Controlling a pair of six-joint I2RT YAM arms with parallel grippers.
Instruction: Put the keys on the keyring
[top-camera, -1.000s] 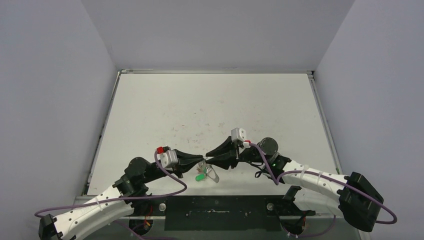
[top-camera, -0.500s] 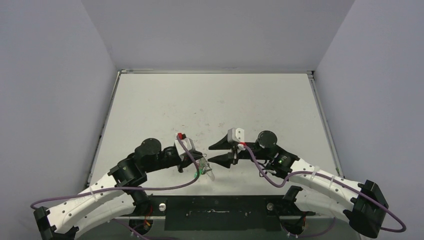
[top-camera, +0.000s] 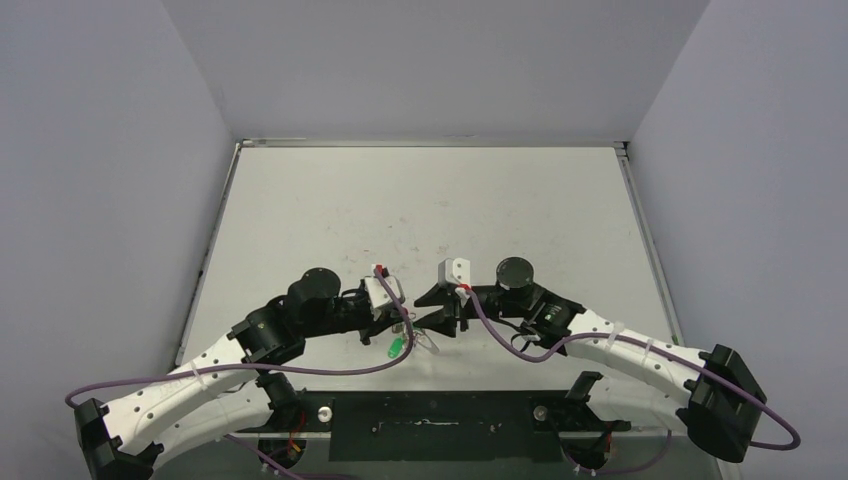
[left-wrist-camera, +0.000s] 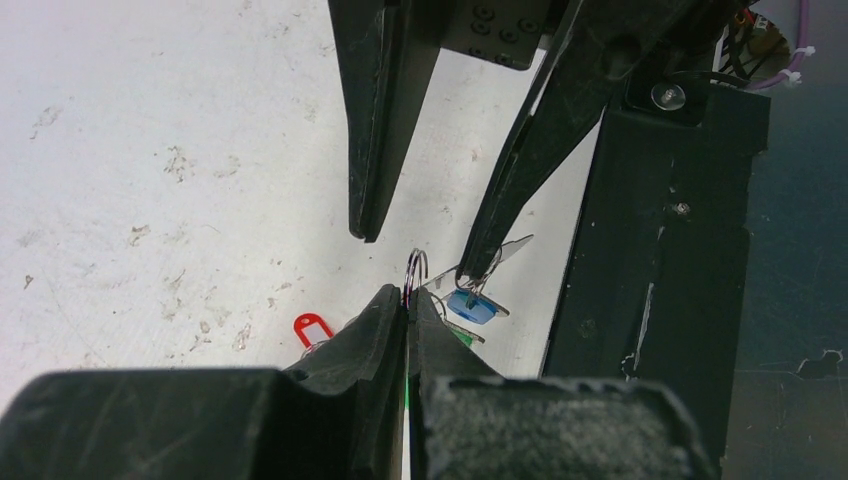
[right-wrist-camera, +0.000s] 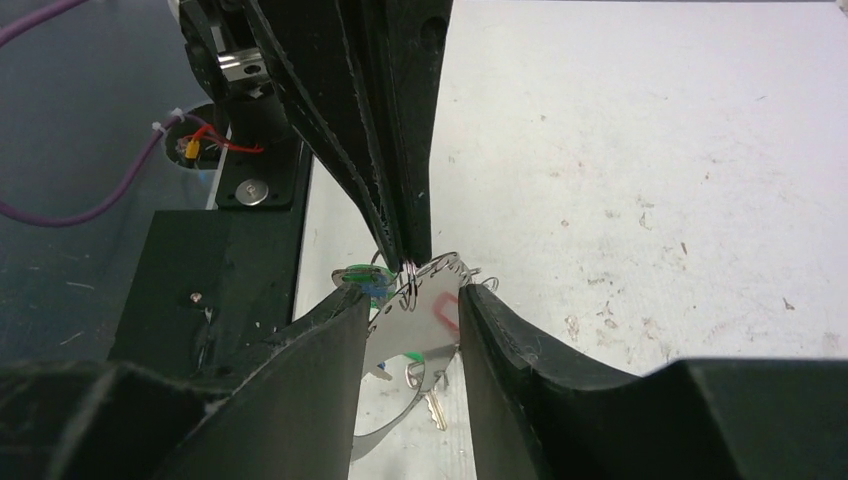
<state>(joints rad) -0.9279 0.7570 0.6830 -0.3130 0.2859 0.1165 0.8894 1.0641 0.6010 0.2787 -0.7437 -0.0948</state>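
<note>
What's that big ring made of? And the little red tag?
The keyring looks like thin sheet metal: silver-grey, flat, with bright glints, and fine wire loops along its rim. The red tag is probably plastic: a smooth, rounded rim in bright, even red. It is small in view, so that is a guess.

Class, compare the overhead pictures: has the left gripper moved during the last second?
Yes. The left gripper swung right, away from the black base plate; its tips stayed by the keyring.
</note>
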